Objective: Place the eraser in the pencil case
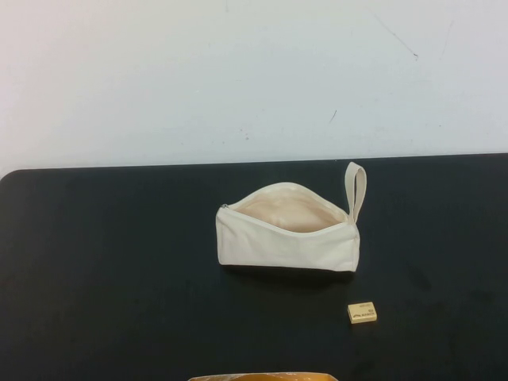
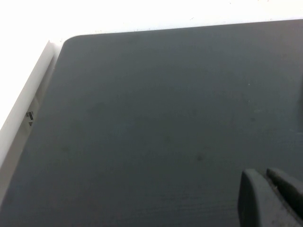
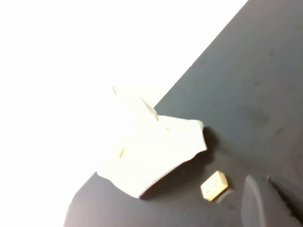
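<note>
Eraser (image 1: 362, 313) on the black table (image 1: 111, 270), near right of the gaping pencil case (image 1: 286, 234), apart from it. Likely light, stiff, grippy: best pinched across short sides. Left end effector (image 2: 270, 198) over bare table, right end effector (image 3: 272, 201) near the eraser; both closed, nothing visibly held.

Eraser (image 1: 362, 312) near open pencil case (image 1: 286, 238)

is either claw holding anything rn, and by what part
Nothing is held. The eraser lies free on the table beside the pencil case; left claw and right claw grip nothing.
</note>
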You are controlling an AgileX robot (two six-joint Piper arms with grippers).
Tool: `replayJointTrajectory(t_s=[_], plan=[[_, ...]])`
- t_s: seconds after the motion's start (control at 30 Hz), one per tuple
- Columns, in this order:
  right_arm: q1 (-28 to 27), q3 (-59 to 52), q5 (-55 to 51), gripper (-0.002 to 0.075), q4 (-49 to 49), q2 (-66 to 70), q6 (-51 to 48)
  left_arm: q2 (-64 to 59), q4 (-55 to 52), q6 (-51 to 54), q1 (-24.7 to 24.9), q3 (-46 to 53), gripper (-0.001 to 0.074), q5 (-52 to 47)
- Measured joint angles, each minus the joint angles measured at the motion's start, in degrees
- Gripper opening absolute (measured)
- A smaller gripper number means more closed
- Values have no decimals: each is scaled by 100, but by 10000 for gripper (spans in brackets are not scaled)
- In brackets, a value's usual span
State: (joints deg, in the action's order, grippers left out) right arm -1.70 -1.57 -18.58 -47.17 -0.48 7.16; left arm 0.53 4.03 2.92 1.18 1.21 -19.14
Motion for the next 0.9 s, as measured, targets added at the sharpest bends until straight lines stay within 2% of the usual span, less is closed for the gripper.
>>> replayJointTrajectory(t_s=[0.2, 0.33, 0.47, 0.7, 0.9], plan=[[0, 43, 132, -1, -130, 0, -1215, 0, 0, 11, 0, 0, -1, 0], [0, 634, -147, -1, -86, 66, -2272, 0, 0, 11, 0, 0, -2, 0], [0, 1633, -961, -1, 659, 768, -2955, 0, 0, 11, 0, 0, -1, 0], [0, 3846, -2673, -1, 2266, 2878, -3201, 0, 0, 11, 0, 0, -1, -4], [10, 5419, -4211, -1, 2643, 4664, -3522, 0, 0, 11, 0, 0, -1, -4]])
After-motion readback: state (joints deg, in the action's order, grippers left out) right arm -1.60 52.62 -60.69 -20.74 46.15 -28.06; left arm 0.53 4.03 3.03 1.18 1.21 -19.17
